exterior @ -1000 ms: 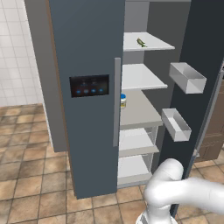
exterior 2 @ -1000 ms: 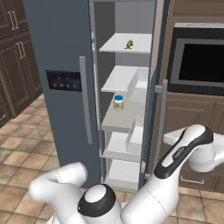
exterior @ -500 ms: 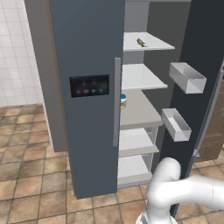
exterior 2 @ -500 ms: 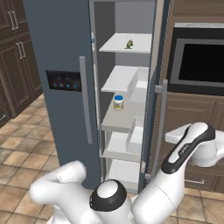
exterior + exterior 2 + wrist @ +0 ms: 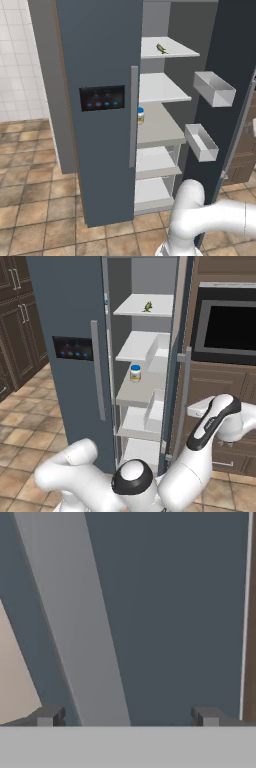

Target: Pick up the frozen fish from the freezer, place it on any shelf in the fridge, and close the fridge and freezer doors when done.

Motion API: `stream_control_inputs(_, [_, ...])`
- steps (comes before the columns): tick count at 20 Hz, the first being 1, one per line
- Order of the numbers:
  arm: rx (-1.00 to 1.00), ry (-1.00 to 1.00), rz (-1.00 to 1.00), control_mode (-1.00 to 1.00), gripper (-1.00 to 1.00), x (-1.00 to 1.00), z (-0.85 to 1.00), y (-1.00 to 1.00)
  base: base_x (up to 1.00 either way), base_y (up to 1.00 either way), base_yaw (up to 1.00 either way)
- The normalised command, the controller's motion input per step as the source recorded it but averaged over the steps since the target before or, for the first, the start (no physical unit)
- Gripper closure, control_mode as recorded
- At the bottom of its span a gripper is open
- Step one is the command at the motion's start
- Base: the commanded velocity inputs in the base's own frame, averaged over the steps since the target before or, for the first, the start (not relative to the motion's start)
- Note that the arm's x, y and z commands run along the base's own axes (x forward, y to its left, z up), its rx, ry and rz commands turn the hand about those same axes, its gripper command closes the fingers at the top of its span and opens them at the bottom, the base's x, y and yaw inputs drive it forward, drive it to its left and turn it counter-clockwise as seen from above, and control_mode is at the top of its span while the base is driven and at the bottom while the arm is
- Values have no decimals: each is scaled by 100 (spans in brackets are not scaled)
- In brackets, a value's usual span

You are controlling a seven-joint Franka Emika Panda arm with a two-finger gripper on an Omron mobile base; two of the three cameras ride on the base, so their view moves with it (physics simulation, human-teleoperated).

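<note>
The tall slate-grey unit is standing with one compartment open and the other closed. The closed door [image 5: 100, 115], the one bearing the black panel [image 5: 102, 98] with blue lights, is covering its compartment, and its vertical bar handle [image 5: 133, 116] is running along the edge next to the opening. The second door [image 5: 227, 100] is swung wide open, and two grey bins [image 5: 214, 88] are hanging on its inner side. Inside the open compartment [image 5: 145, 366] the frozen fish [image 5: 161, 48] is lying on the top shelf [image 5: 172, 50], toward the middle of it — a very small green-yellow figure, seen also from the right base camera [image 5: 147, 306]. Two shelves lower a small jar [image 5: 135, 373] with a blue lid is standing upright on a wider grey shelf. The white arm is bending low and out to the right of the unit, on the outer side of the open door, so the gripper [image 5: 127, 716] is hanging well apart from the fish and much lower than its shelf, with the door between them. From the hand camera the two dark fingertips [image 5: 47, 717] are standing far apart with nothing between them — the jaws are spread wide and holding nothing. Just in front of them is the slate-grey door face, and the grey bar handle [image 5: 75, 617] is crossing the view on a slant, close to the fingertips; whether a finger is touching it I cannot tell. At the far right a dark wall oven [image 5: 227, 326] is sitting in brown cabinets.
</note>
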Motion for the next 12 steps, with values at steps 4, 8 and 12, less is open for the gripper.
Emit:
stream_control_inputs(4, [0, 0, 0, -100, -100, 2, -10, 27, 0, 0, 0])
stream_control_inputs(8, [0, 0, 0, -100, -100, 0, -4, 34, 0, 0, 0])
stream_control_inputs(12, [0, 0, 0, -100, -100, 4, -1, 29, 0, 0, 0])
